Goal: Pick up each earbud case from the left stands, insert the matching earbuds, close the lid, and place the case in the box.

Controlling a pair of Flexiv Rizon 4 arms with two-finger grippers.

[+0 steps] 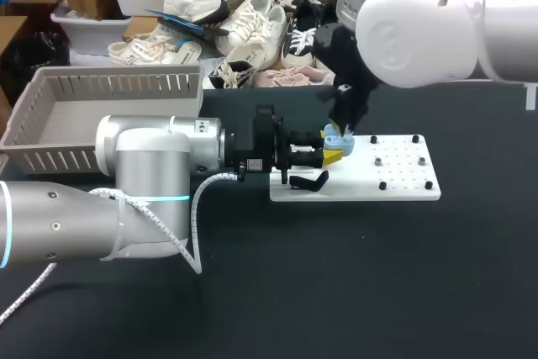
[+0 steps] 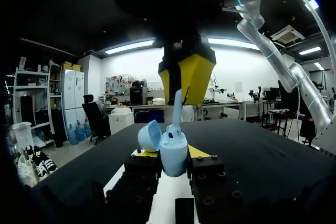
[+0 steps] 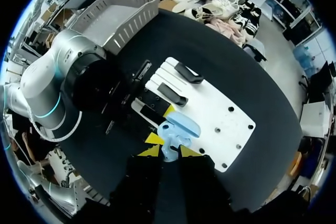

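A light blue earbud case (image 2: 174,157) stands upright over the white board (image 1: 403,176) with its lid (image 2: 149,135) swung open. My left gripper (image 2: 171,153) is shut on it from both sides. From above, my right gripper (image 2: 187,83) is shut on a light blue earbud (image 2: 177,109), and the earbud's lower end is in the case's opening. In the right wrist view the earbud (image 3: 169,153) shows between the yellow tips of the right gripper (image 3: 169,150), just above the open case (image 3: 177,128). The head view shows both grippers meeting at the case (image 1: 336,142) by the board's left end.
Black stands (image 1: 309,181) sit at the left end of the white board, and small black pegs (image 1: 383,185) dot its right half. A grey slatted box (image 1: 50,124) stands at the back left of the black table. My left arm (image 1: 151,166) lies across the table's left side.
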